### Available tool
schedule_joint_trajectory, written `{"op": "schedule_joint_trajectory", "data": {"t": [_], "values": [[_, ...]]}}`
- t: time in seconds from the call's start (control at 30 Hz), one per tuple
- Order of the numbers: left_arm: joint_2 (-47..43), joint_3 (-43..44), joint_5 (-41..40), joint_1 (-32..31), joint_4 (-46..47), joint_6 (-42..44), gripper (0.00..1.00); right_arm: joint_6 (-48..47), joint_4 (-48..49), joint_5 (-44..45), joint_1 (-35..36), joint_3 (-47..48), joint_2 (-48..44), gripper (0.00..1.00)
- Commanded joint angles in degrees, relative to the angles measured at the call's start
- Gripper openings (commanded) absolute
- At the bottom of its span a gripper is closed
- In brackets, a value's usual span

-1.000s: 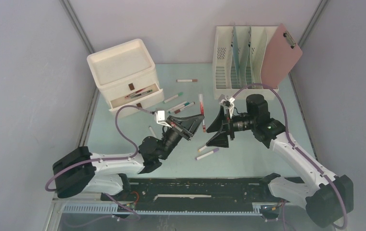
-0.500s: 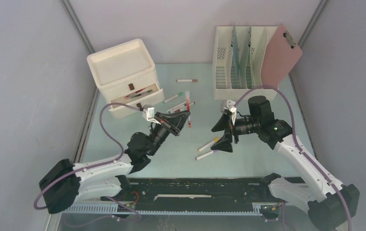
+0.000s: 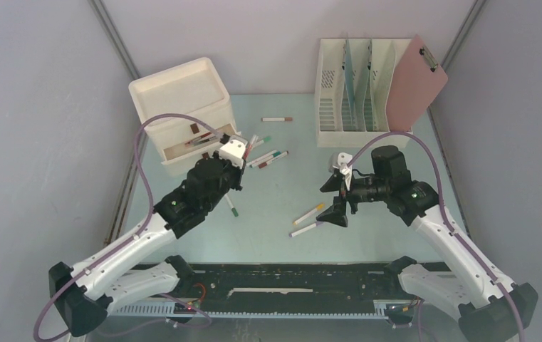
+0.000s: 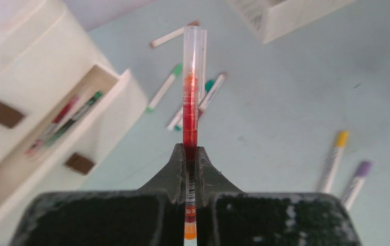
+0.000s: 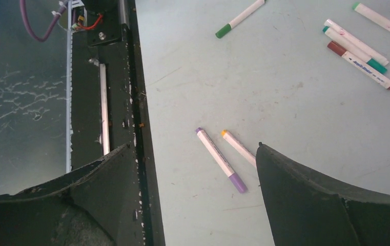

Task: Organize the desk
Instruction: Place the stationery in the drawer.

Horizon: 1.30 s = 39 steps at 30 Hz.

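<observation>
Plain grey walls close in a pale mint-green desk (image 3: 275, 196) that fills the middle of the top view, its black slotted rail (image 3: 289, 281) at six o'clock. A cream drawer unit (image 3: 182, 92) sits at ten o'clock with its lower drawer (image 4: 108, 123) pulled out. The drawer looks like the intended home for the pens, since at least two already lie in it. The left gripper (image 4: 187, 154) is clamped tight on a red marker (image 4: 190, 102), gripped near its tail so the clear cap juts forward. It hangs just beside the open drawer, at the drawer's three o'clock, so I judge the marker is bound for it. The right gripper (image 3: 333, 199) has its jaws wide apart with nothing between them, at four o'clock from the desk's centre. It is over a purple marker (image 5: 221, 160) and a yellow marker (image 5: 239, 147) lying side by side, and the wide spread suits coming down on one of them. By count there is one drawer unit and one file rack (image 3: 353, 85) at one o'clock, with one pink clipboard (image 3: 416, 82) leaning at the rack's right. One marker is in the grip, and eight seem to lie loose on the desk: the purple and yellow pair, a bunch of three (image 5: 359, 51) at eleven o'clock, a green-capped one (image 4: 162, 92) beside that bunch, another green-capped marker (image 5: 239, 18) at eight o'clock, and a lone marker (image 3: 277, 119) at twelve o'clock.
</observation>
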Motion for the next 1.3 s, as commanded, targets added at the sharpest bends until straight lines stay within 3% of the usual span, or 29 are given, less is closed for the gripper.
{"op": "schedule_joint_trajectory", "data": {"t": [0.0, 0.2, 0.33, 0.8, 1.27], "values": [[2.7, 10.6, -6.6, 0.3, -18.9, 12.3, 0.00, -2.1, -0.5, 1.7, 0.3, 2.2, -1.2, 0.96], [8.2, 21.7, -11.5, 0.5, -32.7, 18.8, 0.00, -3.7, -1.2, 2.9, 0.4, 2.2, -2.0, 0.95], [10.5, 23.5, -12.7, 1.1, -36.5, 27.1, 0.00, -4.6, -1.6, 4.2, 0.7, 2.2, -2.7, 0.95], [14.7, 21.7, -9.7, 13.2, -28.5, 41.9, 0.00, -8.6, -3.1, 9.9, 2.7, 2.2, -1.3, 0.95], [23.2, 24.4, -11.5, 19.2, -23.5, 44.5, 0.00, -9.5, -3.6, 11.2, 3.5, 2.2, -0.2, 0.95]]}}
